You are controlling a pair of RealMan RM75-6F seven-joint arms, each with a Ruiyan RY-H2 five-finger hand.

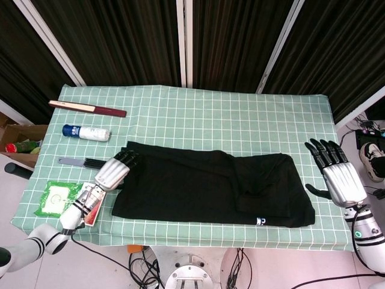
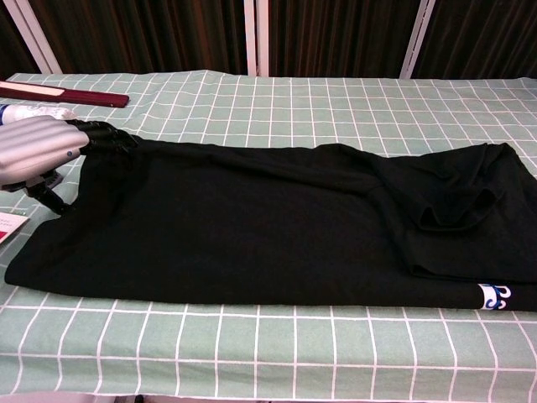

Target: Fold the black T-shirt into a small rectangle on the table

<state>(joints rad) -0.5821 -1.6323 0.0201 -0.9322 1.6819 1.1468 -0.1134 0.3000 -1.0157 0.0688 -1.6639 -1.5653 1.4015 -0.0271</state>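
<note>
Both my hands matter: left hand (image 1: pixel 112 173) reaches the black T-shirt (image 1: pixel 210 186) corner, grip unclear; right hand (image 1: pixel 338 174) hangs spread, empty; one-sided lifting risks skewing the fold

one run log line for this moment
stage: folding, shirt half-folded | left hand: at black T-shirt far-left corner, grip unclear | right hand: open, off shirt

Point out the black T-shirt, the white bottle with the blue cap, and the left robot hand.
black T-shirt (image 1: pixel 198 183), head view, middle of the folded cloth.
white bottle with blue cap (image 1: pixel 90 133), head view, white body.
left robot hand (image 1: pixel 115 170), head view, silver back of hand.
</note>
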